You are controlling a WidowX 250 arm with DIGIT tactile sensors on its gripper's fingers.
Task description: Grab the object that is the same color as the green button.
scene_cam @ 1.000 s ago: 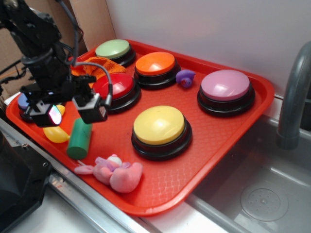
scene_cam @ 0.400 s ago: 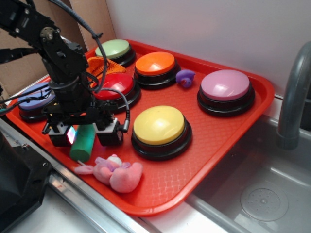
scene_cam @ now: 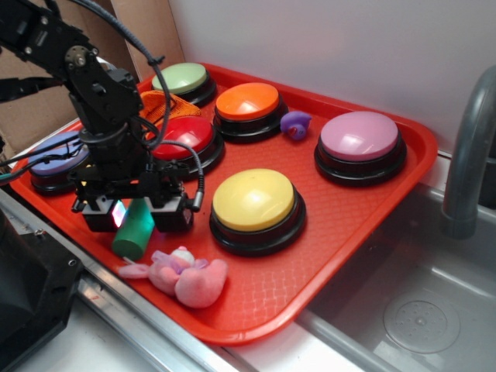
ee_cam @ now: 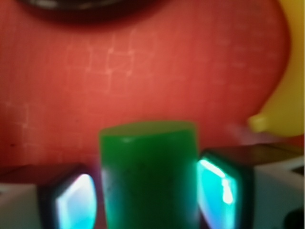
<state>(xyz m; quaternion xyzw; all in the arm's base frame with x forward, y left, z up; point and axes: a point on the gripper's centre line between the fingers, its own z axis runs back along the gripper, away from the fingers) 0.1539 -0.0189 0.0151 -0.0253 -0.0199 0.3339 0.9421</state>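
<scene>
At the far left of the exterior view a blue-lilac button sits on the red tray, partly hidden behind the black arm. The arm reaches in from the upper left and bends steeply downward, its wrist pointing at the tray's near-left part. The gripper is low over the tray, one finger on each side of the green cylinder, which lies on the tray surface with one end toward the front rim. In the wrist view the cylinder fills the gap between the two fingers, whose pads stand just beside its flanks; whether they press on it cannot be told. The tip of a yellow banana toy shows at the right of that view. In front of the cylinder lies a pink plush toy. Behind the arm sit the red button and, farther back, the green button. To the right come the yellow button, the orange button and the pink button.
</scene>
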